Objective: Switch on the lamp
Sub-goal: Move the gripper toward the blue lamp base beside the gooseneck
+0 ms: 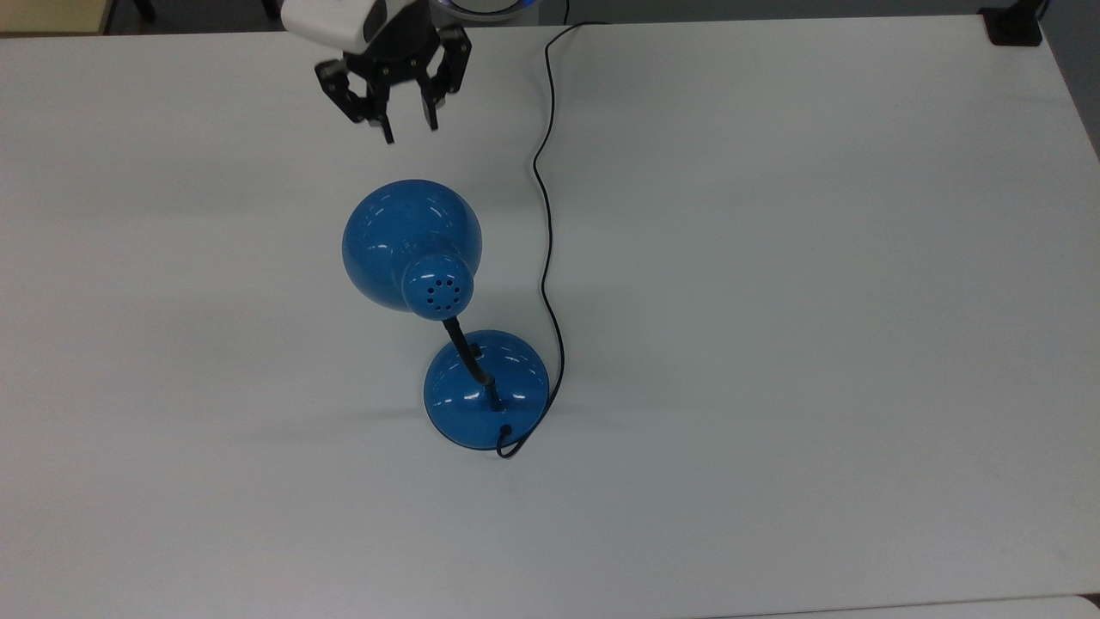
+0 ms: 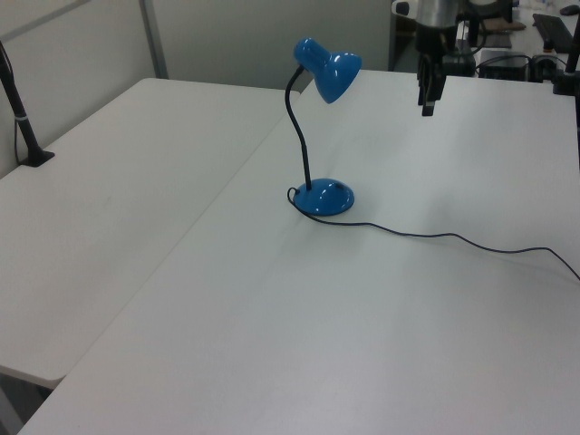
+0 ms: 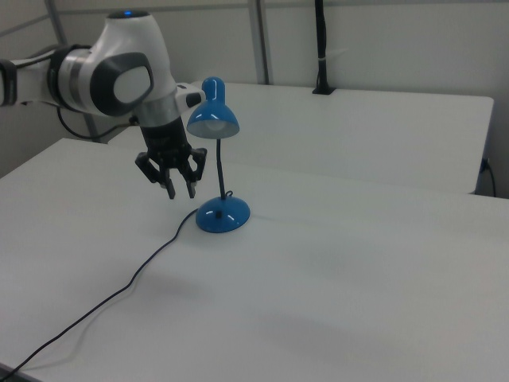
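The lamp (image 1: 412, 247) stands mid-surface (image 1: 773, 301), apparently unlit, its cord (image 1: 545, 206) trailing off the base; the gripper (image 1: 406, 127), jaws parted and empty, hangs near the shade, clear of it, so reaching and switching both remain.

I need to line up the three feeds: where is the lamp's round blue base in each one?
Top view: the lamp's glossy round blue base sits just below centre, under the dome shade.
Left view: the base is centre, slightly above middle.
Right view: the base is left of centre, right of the claw.
Shared landmark: the thin black cord leaving the base.
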You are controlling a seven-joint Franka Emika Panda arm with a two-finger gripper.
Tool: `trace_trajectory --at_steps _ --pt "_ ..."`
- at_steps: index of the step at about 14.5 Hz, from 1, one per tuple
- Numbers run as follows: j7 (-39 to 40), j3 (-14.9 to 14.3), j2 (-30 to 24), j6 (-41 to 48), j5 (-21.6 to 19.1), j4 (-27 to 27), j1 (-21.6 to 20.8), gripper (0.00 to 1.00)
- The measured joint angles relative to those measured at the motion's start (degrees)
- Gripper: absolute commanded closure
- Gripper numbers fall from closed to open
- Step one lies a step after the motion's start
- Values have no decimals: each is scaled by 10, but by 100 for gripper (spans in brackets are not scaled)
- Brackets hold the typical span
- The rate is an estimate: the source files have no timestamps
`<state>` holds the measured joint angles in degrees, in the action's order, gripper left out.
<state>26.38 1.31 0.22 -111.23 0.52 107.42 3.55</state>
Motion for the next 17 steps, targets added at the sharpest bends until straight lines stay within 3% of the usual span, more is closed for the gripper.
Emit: trace_trajectory --at_steps 7,17 --pt "-119 2 72 -206 -1 50 -27 100" --pt "-262 3 174 -454 -1 54 -53 100"
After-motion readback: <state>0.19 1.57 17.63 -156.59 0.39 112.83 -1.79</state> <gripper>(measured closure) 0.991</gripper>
